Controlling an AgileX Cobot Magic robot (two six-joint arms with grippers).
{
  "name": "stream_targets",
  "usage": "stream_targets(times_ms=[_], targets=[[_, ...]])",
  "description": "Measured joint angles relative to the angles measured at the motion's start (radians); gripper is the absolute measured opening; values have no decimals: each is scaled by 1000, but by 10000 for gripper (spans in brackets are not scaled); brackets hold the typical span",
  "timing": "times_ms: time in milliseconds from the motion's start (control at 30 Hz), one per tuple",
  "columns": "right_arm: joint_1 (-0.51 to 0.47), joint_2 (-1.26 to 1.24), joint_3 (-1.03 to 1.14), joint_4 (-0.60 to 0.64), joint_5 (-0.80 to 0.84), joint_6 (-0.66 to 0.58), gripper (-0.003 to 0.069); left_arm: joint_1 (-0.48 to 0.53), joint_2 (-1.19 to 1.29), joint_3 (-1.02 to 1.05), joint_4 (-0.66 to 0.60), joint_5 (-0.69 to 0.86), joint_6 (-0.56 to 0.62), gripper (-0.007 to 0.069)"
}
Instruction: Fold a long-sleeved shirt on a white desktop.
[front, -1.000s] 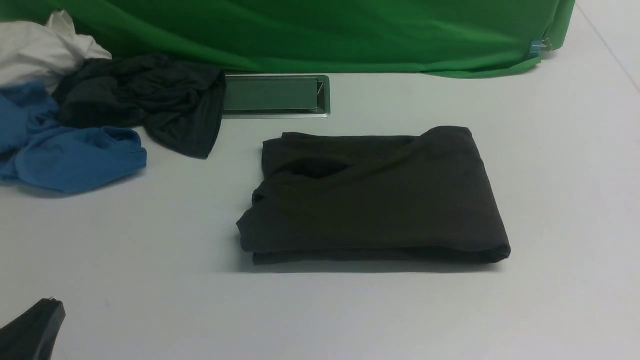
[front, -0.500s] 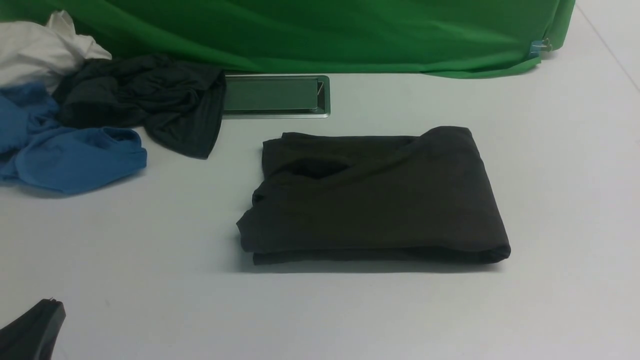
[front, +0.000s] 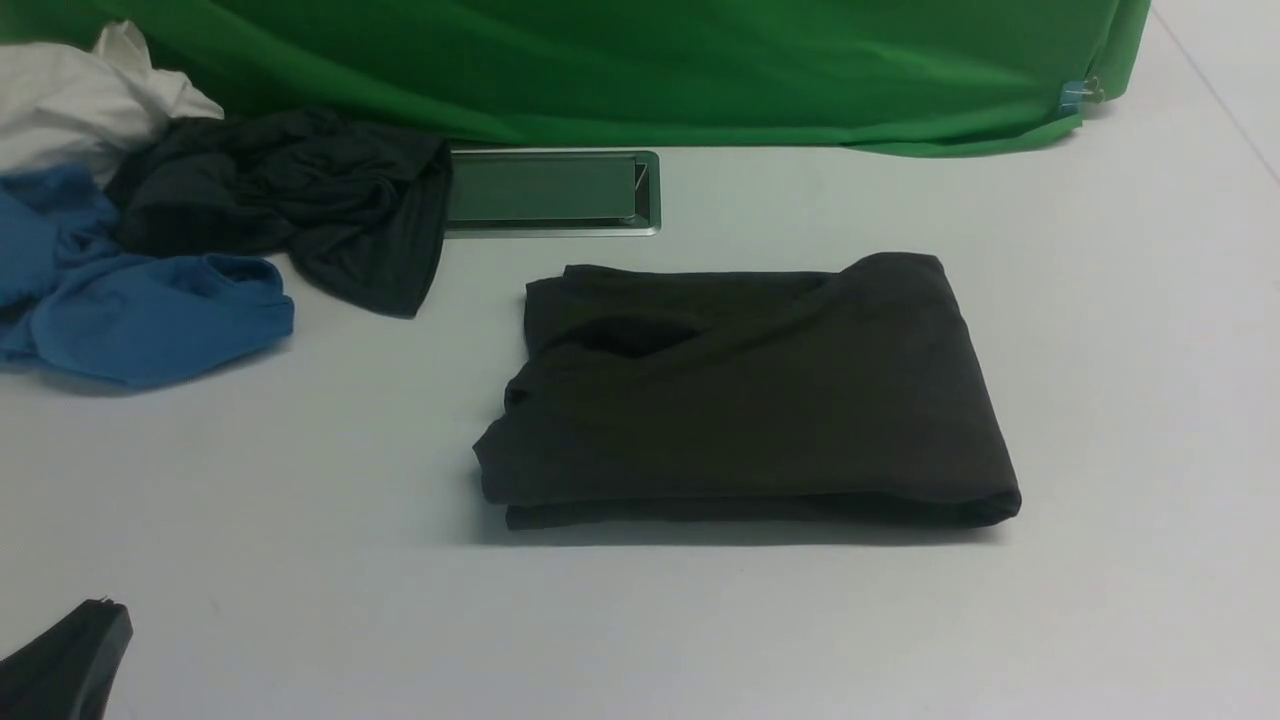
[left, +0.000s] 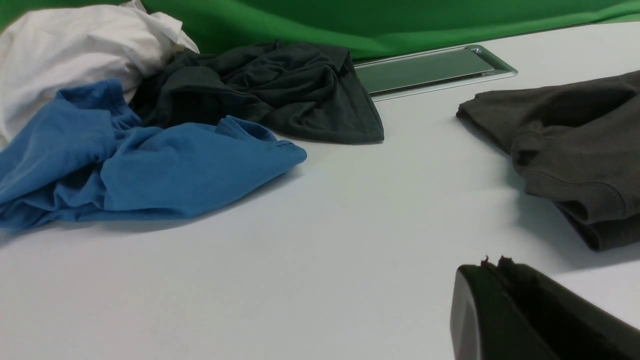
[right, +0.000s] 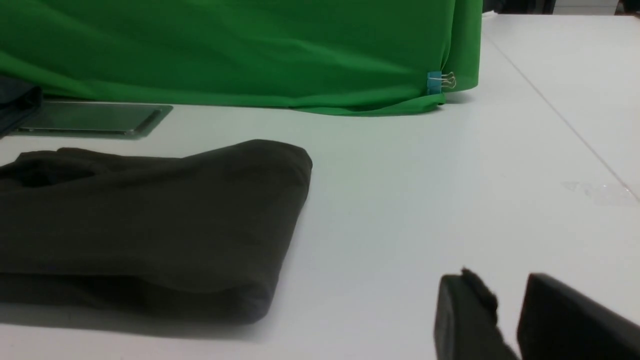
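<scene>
folded dark brown knit shirt (front: 745, 390) on white tabletop (front: 300, 500): soft, limp, best pinched at edges; left pincer (left: 492, 267) pressed together, right pincer (right: 510, 290) slightly spread, empty.

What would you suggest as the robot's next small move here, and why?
Probably just draw both arms back: the long-sleeved shirt already lies folded in a compact rectangle on the white desktop, and the left gripper and right gripper hold nothing.

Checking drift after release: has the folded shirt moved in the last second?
No. The long-sleeved shirt keeps the same gap to the cable hatch in the front view.
</scene>
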Motion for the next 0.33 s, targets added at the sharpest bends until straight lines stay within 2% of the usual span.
stream_targets(times_ms=[333], targets=[[0, 0, 0, 0, 0, 0, 223, 0, 0, 0, 0, 0, -2, 18]])
